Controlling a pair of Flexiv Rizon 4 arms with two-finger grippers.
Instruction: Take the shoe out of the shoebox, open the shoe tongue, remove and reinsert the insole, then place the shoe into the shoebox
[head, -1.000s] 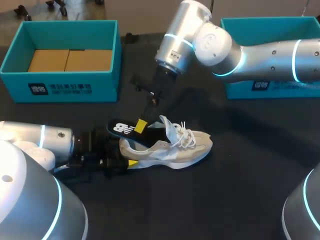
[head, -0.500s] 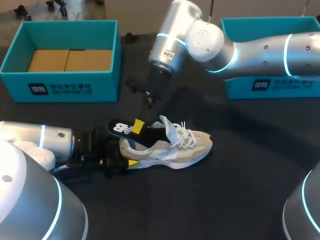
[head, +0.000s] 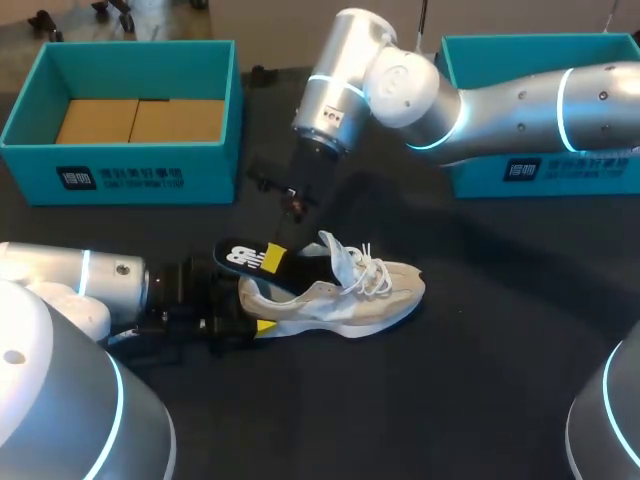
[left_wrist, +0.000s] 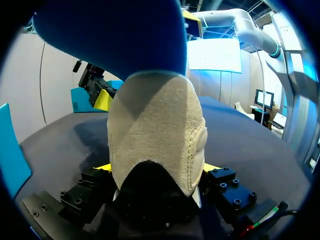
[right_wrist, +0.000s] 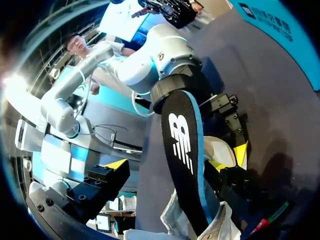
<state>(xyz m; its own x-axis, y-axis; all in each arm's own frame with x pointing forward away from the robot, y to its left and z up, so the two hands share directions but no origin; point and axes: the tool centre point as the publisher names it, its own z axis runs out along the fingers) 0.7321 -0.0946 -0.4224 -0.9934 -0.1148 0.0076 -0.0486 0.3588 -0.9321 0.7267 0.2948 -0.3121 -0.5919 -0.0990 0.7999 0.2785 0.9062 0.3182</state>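
**Insole Stands Half Out of Sneaker Between Two Arms**

At far left a teal shoebox (head: 120, 175) stands on the dark table (head: 500, 400), its floor lined with brown card (head: 140, 120). In front of it the left gripper (head: 252, 308) clamps the heel of the beige shoe (head: 340, 295) (the left wrist view shows both yellow tips (left_wrist: 103, 167) pressed against the suede). The shoe rests on its sole outside both boxes, toe pointing right, with its white laces (head: 372, 268) loose. The black insole (head: 243, 256) juts up and back out of the collar. The right gripper (head: 274, 254), coming in from the right, straddles the insole with its fingers spread wide, one of them standing clear of it. A second teal shoebox (head: 470, 50) sits at far right, partly behind that arm.
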